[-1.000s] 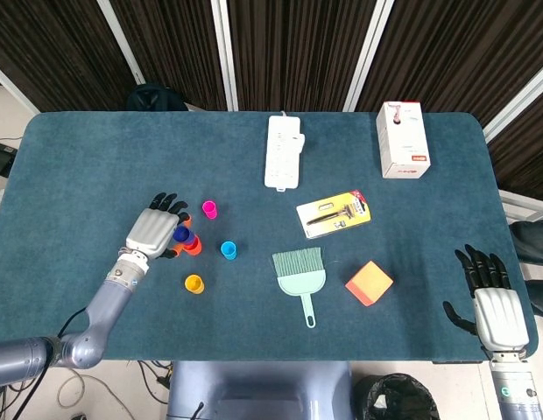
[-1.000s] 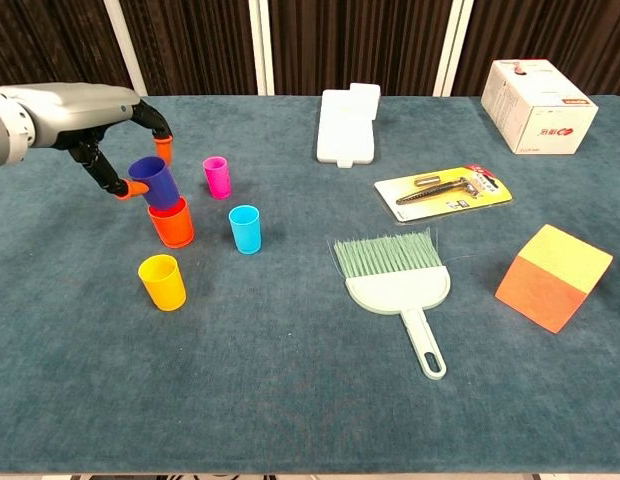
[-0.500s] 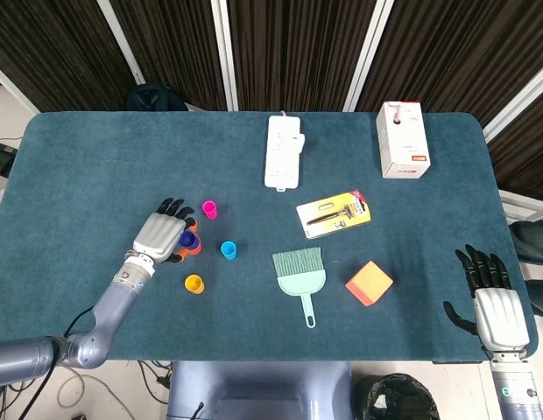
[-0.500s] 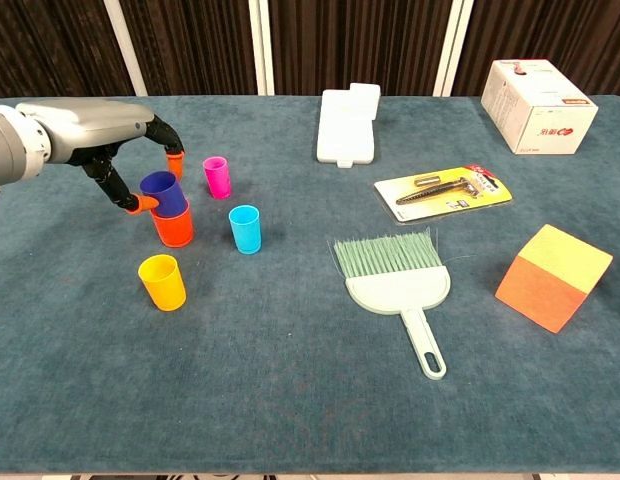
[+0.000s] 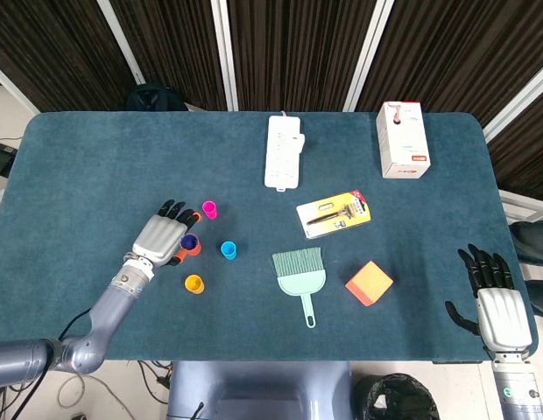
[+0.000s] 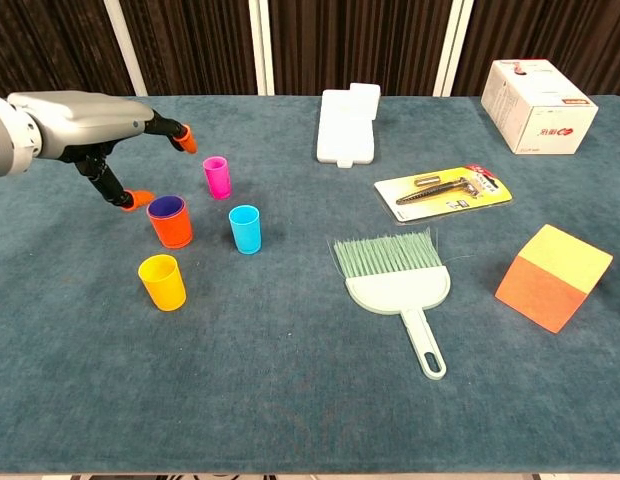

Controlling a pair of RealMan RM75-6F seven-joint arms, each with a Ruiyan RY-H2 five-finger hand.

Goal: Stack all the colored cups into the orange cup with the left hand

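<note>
No lettering can be read on the white box [image 6: 538, 105] with red printing at the far right of the table, nor on the yellow blister pack [image 6: 445, 191] holding a dark metal tool; both labels are too small to make out. A dark teal cloth covers the table [image 6: 290, 400], set before black curtains with white posts. Near the table's left side, the orange cup [image 6: 171, 222] stands upright with the dark blue cup [image 6: 167, 207] nested inside it, only the blue rim showing. The left hand [image 6: 85, 115] hovers just beside and above this pair with fingers spread, holding nothing; its orange-capped fingertips [image 6: 184, 139] are apart from the cups. The pink cup [image 6: 217, 176], light blue cup [image 6: 245, 228] and yellow cup [image 6: 162, 281] stand separately close by, all upright. A white power strip [image 5: 284, 150] lies at the far middle, a mint-green hand brush [image 6: 399, 278] nearer the centre, and an orange-and-yellow block [image 6: 552, 277] to the right. The right hand [image 5: 499, 306] rests at the table's near right edge, fingers extended and empty.
</note>
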